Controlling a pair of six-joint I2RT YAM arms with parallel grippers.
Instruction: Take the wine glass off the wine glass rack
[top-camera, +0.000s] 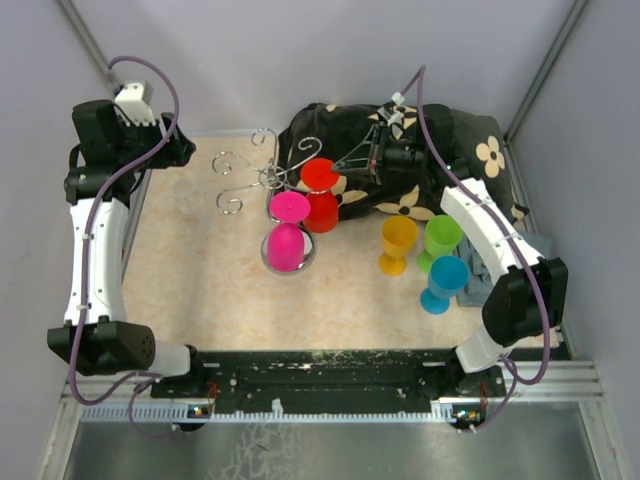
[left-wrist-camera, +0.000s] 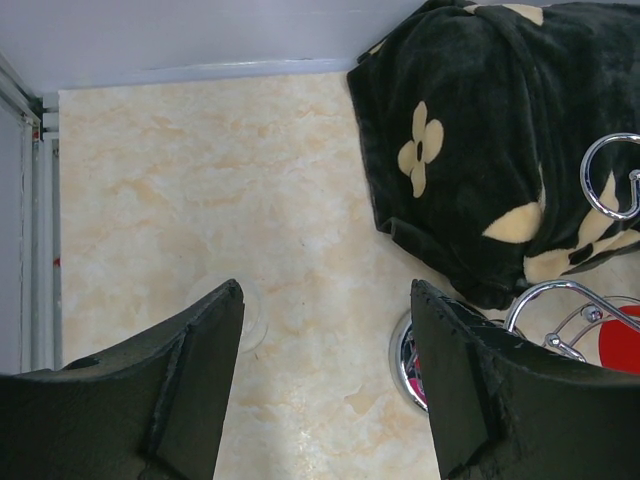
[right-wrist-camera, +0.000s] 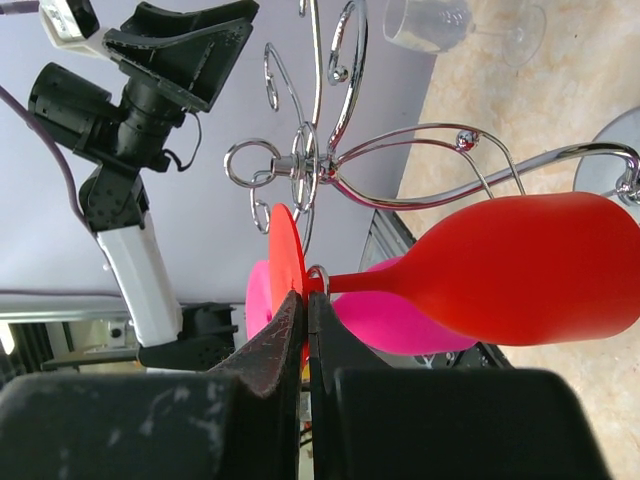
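The wine glass rack (top-camera: 268, 175), shiny silver wire with curled arms, stands at the back of the table. Upside down on it hang a red wine glass (top-camera: 320, 195) and a pink one (top-camera: 287, 235). My right gripper (top-camera: 352, 165) reaches in from the right. In the right wrist view it (right-wrist-camera: 303, 300) is shut on the thin round foot of the red glass (right-wrist-camera: 520, 270), right by a rack hook (right-wrist-camera: 320, 165). The pink glass (right-wrist-camera: 400, 335) hangs just behind. My left gripper (left-wrist-camera: 325, 295) is open over the table, left of the rack's chrome base (left-wrist-camera: 400, 365).
A black flowered cloth (top-camera: 440, 150) lies bunched behind the rack. Yellow (top-camera: 398, 243), green (top-camera: 441, 240) and blue (top-camera: 445, 282) glasses stand at the right. A clear glass (right-wrist-camera: 430, 20) stands on the table past the rack. Frame posts and walls ring the table.
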